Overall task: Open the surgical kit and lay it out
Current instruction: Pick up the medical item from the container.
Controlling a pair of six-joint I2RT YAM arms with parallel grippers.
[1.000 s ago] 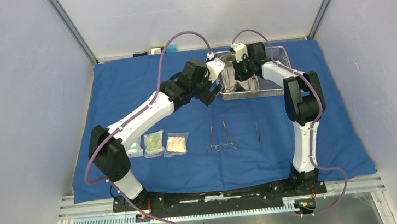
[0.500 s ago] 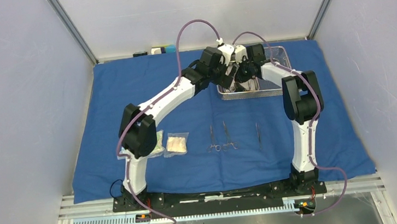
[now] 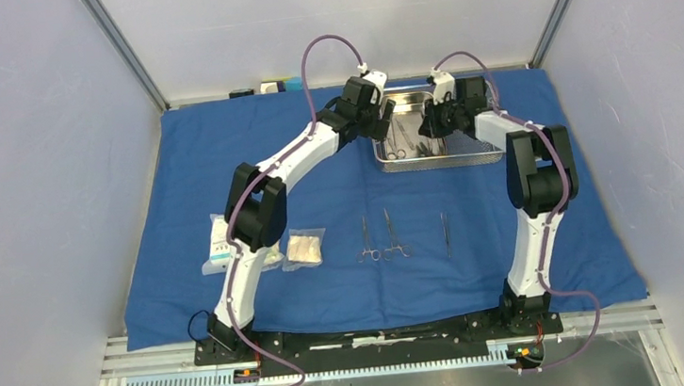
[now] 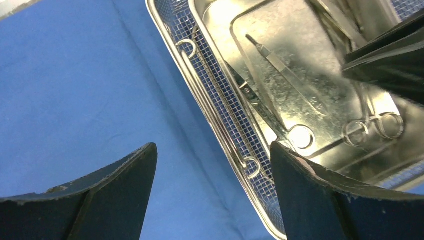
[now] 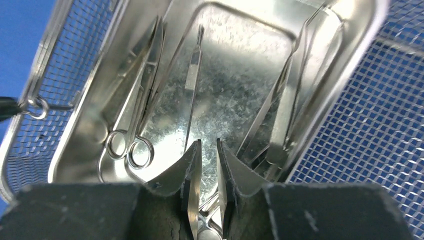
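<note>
1. Surgical kit, unwrapped: the blue cloth wrap [image 3: 222, 167] lies spread flat over the table, with the steel mesh tray [image 3: 481, 153] at its far side, right of centre
2. An inner pan [image 5: 220, 95] sits in the left part of the tray; bare mesh shows to its right
3. In the pan lie several slim instruments: a ring-handled pair [image 5: 127, 145] along the left wall, a straight slim one [image 5: 194, 75] down the middle, and more leaning against the right wall
4. The left gripper [image 4: 212, 146] hovers at the tray's left end with its jaws spread wide and nothing between them; in its wrist view the tray's mesh rim runs slantwise just ahead of the fingertips, and the pan lies beyond to the right
5. The right gripper [image 5: 208, 145] hangs over the right part of the pan, its jaws drawn almost together with a thin gap left. Metal glints low between the fingers, but I cannot tell whether an instrument is pinched there
6. Nearer the arm bases, well apart from both grippers, three instruments lie in a row on the cloth: two ring-handled ones [image 3: 366, 238] [image 3: 392, 235] side by side and a thinner one [image 3: 445, 233] to their right
7. Left of that row are a tan packet [image 3: 306, 248] and, beyond the left arm, a pale packet [image 3: 218, 243]
</note>
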